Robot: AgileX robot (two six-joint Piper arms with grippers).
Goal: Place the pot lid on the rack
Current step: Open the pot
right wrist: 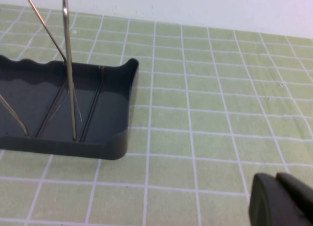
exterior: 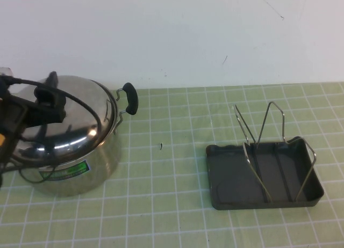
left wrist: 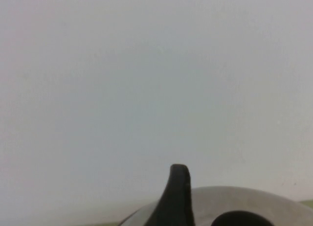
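The pot lid [exterior: 75, 116], shiny domed steel, sits on the steel pot [exterior: 80, 170] at the left of the table. My left gripper [exterior: 51, 95] is over the lid's centre and hides the black knob in the high view. In the left wrist view one finger [left wrist: 179, 196] stands beside the knob [left wrist: 239, 220] with a strip of lid [left wrist: 254, 199] showing between them, so the jaws are open around the knob. The rack [exterior: 269, 175], a dark grey tray with silver wire loops, stands empty at the right. My right gripper [right wrist: 279, 179] is shut and empty, low over the mat beside the rack [right wrist: 63, 113].
The pot has black side handles [exterior: 129, 97] and a green label [exterior: 75, 169]. A green gridded mat [exterior: 172, 205] covers the table, with a white wall behind. A small dark speck [exterior: 161, 146] lies between pot and rack.
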